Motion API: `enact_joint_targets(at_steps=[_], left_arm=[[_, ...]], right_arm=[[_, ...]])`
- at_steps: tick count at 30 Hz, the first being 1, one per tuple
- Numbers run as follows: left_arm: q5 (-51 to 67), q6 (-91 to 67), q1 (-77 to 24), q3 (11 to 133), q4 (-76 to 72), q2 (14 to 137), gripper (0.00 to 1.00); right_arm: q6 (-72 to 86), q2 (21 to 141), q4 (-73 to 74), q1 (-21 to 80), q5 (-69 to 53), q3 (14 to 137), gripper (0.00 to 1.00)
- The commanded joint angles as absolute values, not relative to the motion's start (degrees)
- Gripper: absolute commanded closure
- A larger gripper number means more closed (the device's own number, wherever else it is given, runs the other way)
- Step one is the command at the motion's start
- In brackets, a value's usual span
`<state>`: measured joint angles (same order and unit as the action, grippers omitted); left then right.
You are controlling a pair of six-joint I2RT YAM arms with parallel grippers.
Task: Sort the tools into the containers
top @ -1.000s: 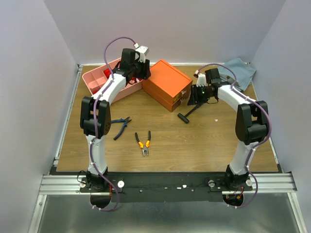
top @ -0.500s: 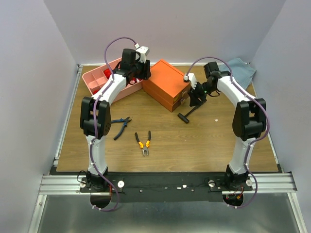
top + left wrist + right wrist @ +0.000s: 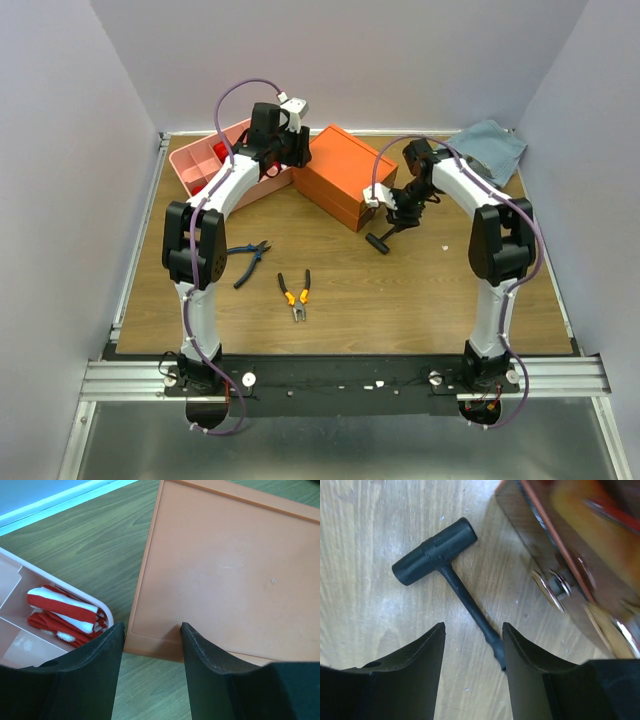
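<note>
The black hammer (image 3: 384,236) lies on the table right of the orange box (image 3: 342,172); in the right wrist view the hammer (image 3: 440,550) runs head-first away, its handle passing between the open jaws near the right finger. My right gripper (image 3: 400,212) (image 3: 472,645) is open just above it. My left gripper (image 3: 285,150) (image 3: 150,640) is part open at the orange box's left corner, against the box. Blue-handled pliers (image 3: 248,258) and orange-handled pliers (image 3: 295,293) lie on the table in front.
A red-and-white striped item (image 3: 62,612) lies in the pink tray's corner compartment. The orange box's clear drawer front with a metal latch (image 3: 555,587) is close to my right gripper. A blue-grey cloth (image 3: 490,145) lies at the back right corner.
My right wrist has swung round, turning the gripper over the hammer's handle beside the orange box. The left arm has hardly moved.
</note>
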<state>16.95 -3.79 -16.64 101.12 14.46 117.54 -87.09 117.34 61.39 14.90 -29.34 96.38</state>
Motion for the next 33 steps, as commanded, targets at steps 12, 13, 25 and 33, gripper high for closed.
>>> enact_joint_targets(at_steps=[12, 13, 25, 33], left_arm=[[17.75, -3.25, -17.84, 101.69, 19.16, 116.72, 0.43], [17.75, -3.25, -17.84, 101.69, 19.07, 116.89, 0.43], [17.93, -3.95, -17.75, 103.97, 18.46, 117.51, 0.43], [17.58, -5.62, -17.67, 105.12, 17.49, 116.63, 0.41]], right_arm=[[-96.32, 126.39, 68.11, 17.4, -17.86, 101.52, 0.58], [-97.11, 126.21, 68.2, 17.49, -17.41, 100.73, 0.59], [-96.43, 109.09, 66.0, 17.84, -28.43, 88.58, 0.98], [-69.03, 103.35, 68.57, 17.4, -49.38, 107.38, 0.99]])
